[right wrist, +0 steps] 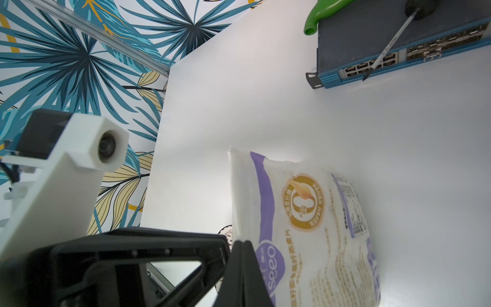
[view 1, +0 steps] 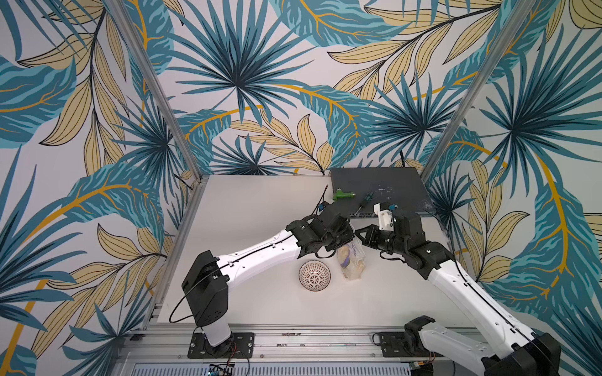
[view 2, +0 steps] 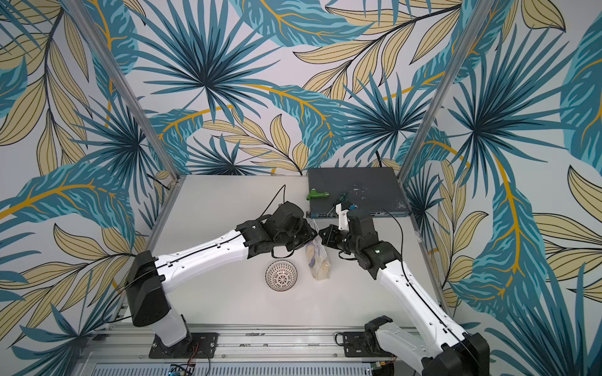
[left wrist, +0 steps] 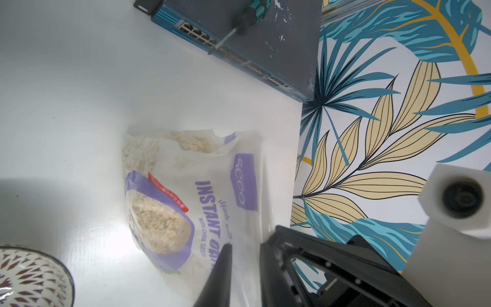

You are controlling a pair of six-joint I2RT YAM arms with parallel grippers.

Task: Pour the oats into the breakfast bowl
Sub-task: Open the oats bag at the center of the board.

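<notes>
Top views, both of them, were filled low down by the white table [view 1: 247,228], with the dark box [view 1: 374,185] at its far corner, close behind the action. Between the two arms the bag of oats [view 1: 351,262] was seen standing on its bottom. Its top was held up where both pincers met, and the flakes were slumped low inside. Just beside it, on the left arm's side, the bowl [view 1: 314,275] was found empty with its star pattern bare, so nothing was judged poured yet.

Trouble was judged likeliest from the thin, crinkly film. Were the top pulled apart too sharply, it could be torn wide and oats thrown onto the table instead of into the bowl. A weak pinch on so slick an edge could be lost once the weight was lifted, and the bag dropped. The light bowl, so close by, could be knocked aside by a swinging bag. Whether the top was already open could not be told.

Now the pincers. The right pincer [right wrist: 241,263] was seen pressed together on the bag's top corner in the right wrist view. The left pincer [left wrist: 225,263] was shown against the film as two dark fingers with a gap between them in the left wrist view. It was mostly shut.
</notes>
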